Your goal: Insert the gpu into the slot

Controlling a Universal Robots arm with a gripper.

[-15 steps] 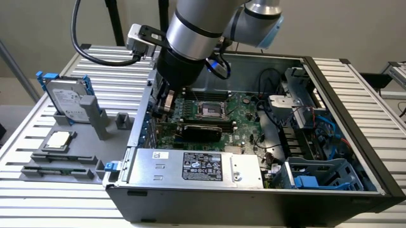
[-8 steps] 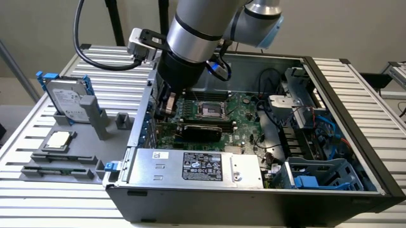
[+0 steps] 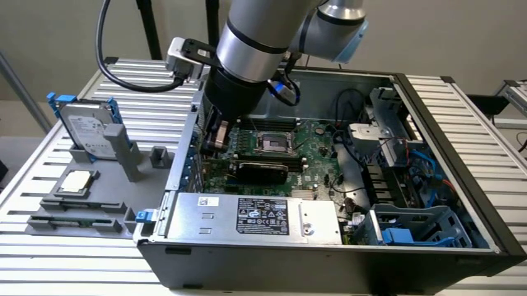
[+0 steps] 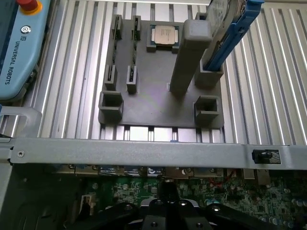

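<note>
Where the arm reaches into the case: you have the gripper (image 3: 216,137) low inside the open computer case (image 3: 329,262). It is over the green board (image 3: 317,145), close to the case wall on the exterior view's left.
Card: the black graphics card (image 3: 261,170) sits at the board between the square silver socket (image 3: 270,143) and the silver power supply box (image 3: 247,216). It runs lengthwise across the exterior view.
Gripper and card: the gripper hangs near the card's end on the exterior view's left. You cannot tell whether it touches the card.
Grip: you can tell from the wrist view that the gripper is shut, but you cannot tell from either view whether it is holding anything.
Wrist view: the gripper's black body (image 4: 160,213) is over the board. Beyond the grey metal case wall (image 4: 144,152) you see the grey parts tray (image 4: 153,103), where a chip (image 4: 164,35) rests and a hard drive (image 4: 223,17) stands in its holder.
Slot: you cannot make out whether the card's lower edge is fully down in the slot.
Step in hand: judging by where things lie, the card is at the board, so the work stands at seating it rather than fetching it.
What seating calls for: keep the card's edge lined up along the whole slot and press straight toward the board with even force and no tilt.
Risk: a skewed press could jam one end, so watch the end by the case wall.
</note>
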